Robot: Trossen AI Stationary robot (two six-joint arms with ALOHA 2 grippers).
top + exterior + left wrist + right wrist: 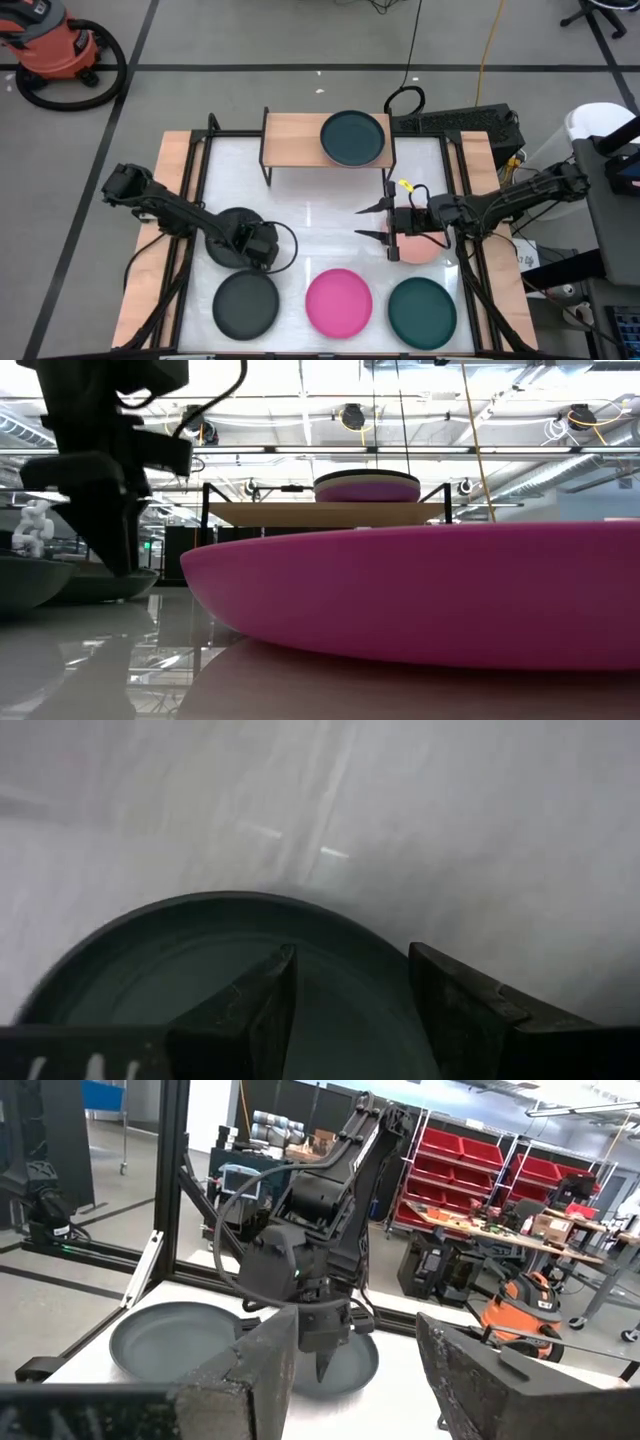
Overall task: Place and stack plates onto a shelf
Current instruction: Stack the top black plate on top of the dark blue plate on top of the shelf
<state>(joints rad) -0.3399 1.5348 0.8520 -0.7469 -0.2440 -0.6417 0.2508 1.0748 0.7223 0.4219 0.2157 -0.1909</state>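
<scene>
The shelf (295,135) stands at the table's far side. On its right half is a stack with a dark teal plate (352,138) on top; the low view shows a purple plate (367,491) under it. My left gripper (256,244) is open and points down over a dark plate (225,225) at the table's left middle. In the left wrist view its fingers (262,1005) stand over that plate's rim (330,915). My right gripper (360,223) is open, level, pointing toward the table's left. A salmon-pink plate (420,252) lies under its wrist. My left gripper comes at the dark plate (170,970) from above, pointing down, with its open fingers near the rim. I cannot tell whether they touch it. The plate lies flat on the table.
Three plates lie in a row along the near edge: dark grey (246,304), hot pink (338,302) and dark teal (421,312). The shelf's left half (290,128) is bare wood. Black frame rails (196,170) run along both sides of the table.
</scene>
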